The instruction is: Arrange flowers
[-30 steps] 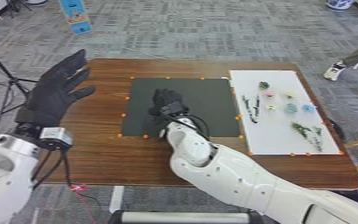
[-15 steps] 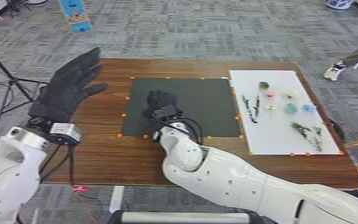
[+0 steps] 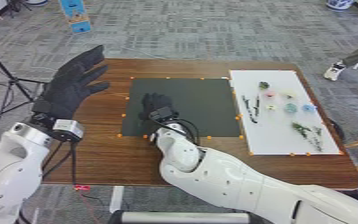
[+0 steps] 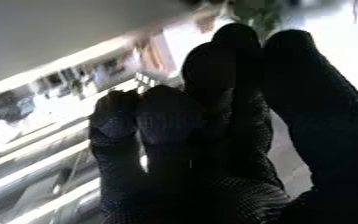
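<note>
Your R hand (image 3: 160,106) is over the blk mat (image 3: 206,102), L part, fingers curled in, hand shut; can't tell re contact. Your L hand (image 3: 58,97): L of mat, fingers straight, bit spread.

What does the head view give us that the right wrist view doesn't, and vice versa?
Head view: the left hand, fingers straight; the brown table; the dark mat; and to its right the white board with small flower heads, dark twigs and green sprigs.

Right wrist view: bright slanting bands behind the glove and a green patch, too unclear to name.

Both: the right hand, over the mat in the head view.
</note>
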Controlling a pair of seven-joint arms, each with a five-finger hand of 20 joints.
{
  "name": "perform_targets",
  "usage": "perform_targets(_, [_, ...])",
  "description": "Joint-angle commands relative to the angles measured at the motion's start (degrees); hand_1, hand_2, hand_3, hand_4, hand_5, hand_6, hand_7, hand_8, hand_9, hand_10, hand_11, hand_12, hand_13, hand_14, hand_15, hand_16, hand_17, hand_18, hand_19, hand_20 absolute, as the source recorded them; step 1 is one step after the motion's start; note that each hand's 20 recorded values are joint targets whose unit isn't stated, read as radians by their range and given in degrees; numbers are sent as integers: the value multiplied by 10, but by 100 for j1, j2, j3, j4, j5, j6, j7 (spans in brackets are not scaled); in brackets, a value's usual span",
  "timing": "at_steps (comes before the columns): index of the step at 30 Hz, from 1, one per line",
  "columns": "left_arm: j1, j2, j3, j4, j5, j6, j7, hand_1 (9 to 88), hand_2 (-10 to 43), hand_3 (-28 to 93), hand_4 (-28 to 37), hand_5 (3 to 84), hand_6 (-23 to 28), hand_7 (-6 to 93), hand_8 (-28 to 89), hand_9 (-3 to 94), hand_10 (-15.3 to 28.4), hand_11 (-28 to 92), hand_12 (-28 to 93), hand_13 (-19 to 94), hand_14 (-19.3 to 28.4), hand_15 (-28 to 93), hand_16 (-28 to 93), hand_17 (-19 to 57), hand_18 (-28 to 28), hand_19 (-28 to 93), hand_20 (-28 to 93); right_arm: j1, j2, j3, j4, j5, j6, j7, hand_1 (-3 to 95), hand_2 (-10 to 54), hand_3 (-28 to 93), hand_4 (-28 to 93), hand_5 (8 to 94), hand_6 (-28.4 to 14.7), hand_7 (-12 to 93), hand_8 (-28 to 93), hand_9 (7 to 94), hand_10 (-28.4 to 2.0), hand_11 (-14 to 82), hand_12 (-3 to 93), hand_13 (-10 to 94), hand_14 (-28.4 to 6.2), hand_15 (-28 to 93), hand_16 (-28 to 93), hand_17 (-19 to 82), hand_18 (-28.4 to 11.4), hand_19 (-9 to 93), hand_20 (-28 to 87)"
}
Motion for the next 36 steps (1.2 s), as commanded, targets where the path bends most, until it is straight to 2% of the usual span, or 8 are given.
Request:
perform_targets(1, [57,0,-77,-22,-37,-45,-21,294,-95,567,-283,196,13,177,-92,155,75,135,230,147,126,128,65,-130,270,409,64,-119,4,284,-171,157,-637,-14,359,-95,767,-174,638,-18,486,168,691,-127,541,405,621,-112,786,395,281,-212,831,524])
perform_targets(9, [252,-45,-227,-106,-23,13,23,302,-89,548,-283,191,15,195,-108,160,82,145,231,157,137,159,62,-138,282,435,40,-178,67,325,-326,-140,-537,-101,350,-95,784,-171,605,-22,486,159,663,-132,543,406,589,-117,783,392,263,-210,817,522])
perform_targets(12, [425,-100,-357,-178,-30,53,50,305,-79,533,-283,188,15,204,-114,164,86,149,237,159,147,187,63,-144,284,448,27,-166,162,297,-493,-614,-274,-79,375,-88,799,-162,563,-19,502,134,660,-127,489,502,589,-117,787,384,264,-211,819,521])
perform_targets(17, [811,-226,-658,-352,2,177,134,306,-63,508,-283,188,12,230,-118,172,92,161,248,159,151,203,60,-155,284,452,15,-456,551,872,-1308,37,-1184,-1077,381,-13,865,-131,544,-4,331,-52,689,-122,473,595,622,-122,831,395,279,-224,855,547])
perform_targets(21, [1034,-282,-830,-450,17,257,201,297,-68,524,-283,186,6,249,-132,171,81,168,251,158,135,195,55,-155,284,451,5,-682,773,1172,-1573,830,-1789,-1923,287,235,902,-88,529,1,173,-114,729,-128,557,501,678,-121,845,388,319,-234,903,549])
perform_targets(25, [1076,-291,-862,-467,10,295,198,292,-77,539,-283,184,2,252,-137,166,74,167,247,157,122,182,53,-149,280,448,2,-843,854,1401,-1687,1195,-2682,-2192,195,385,900,-56,489,0,136,-108,786,-135,623,362,742,-116,855,378,373,-240,932,575])
perform_targets(28, [1022,-269,-837,-440,3,286,196,298,-78,532,-283,183,2,251,-139,164,74,168,247,165,113,185,61,-142,279,449,4,-869,783,1469,-1606,1131,-3126,-2199,176,400,896,-48,472,0,136,-113,811,-120,640,350,776,-107,868,376,414,-243,932,620])
perform_targets(36, [959,-271,-784,-420,9,241,176,302,-73,528,-283,179,7,249,-143,159,77,166,242,171,114,186,69,-134,283,458,5,-781,666,1439,-1368,1007,-3226,-1949,158,392,909,-31,445,-1,144,-124,847,-102,662,345,818,-95,882,376,469,-241,932,658])
